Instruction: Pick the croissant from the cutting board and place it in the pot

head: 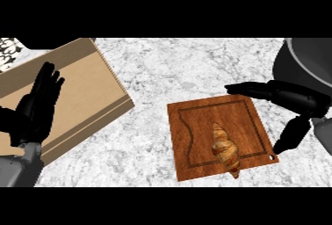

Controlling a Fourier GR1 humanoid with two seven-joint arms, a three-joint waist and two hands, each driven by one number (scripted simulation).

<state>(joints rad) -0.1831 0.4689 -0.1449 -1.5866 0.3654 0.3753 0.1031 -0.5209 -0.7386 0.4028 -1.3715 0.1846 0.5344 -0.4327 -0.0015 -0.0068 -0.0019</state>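
Note:
A golden-brown croissant point(225, 150) lies on the right half of a reddish wooden cutting board point(194, 127), near its front edge. The dark pot point(304, 57) shows only partly at the upper right corner. My right hand point(295, 103) hovers just past the board's right edge, between board and pot. Its fingers stretch left over the board's far right corner and its thumb points down beside the board; it is open and holds nothing. My left hand point(35, 110) rests open at the left edge, fingers up.
A tan cardboard-coloured box point(77, 88) lies slanted at the left, under the left hand. A patterned black-and-white item point(9, 48) peeks in at the top left corner. Marble counter point(175, 66) stretches between box and board.

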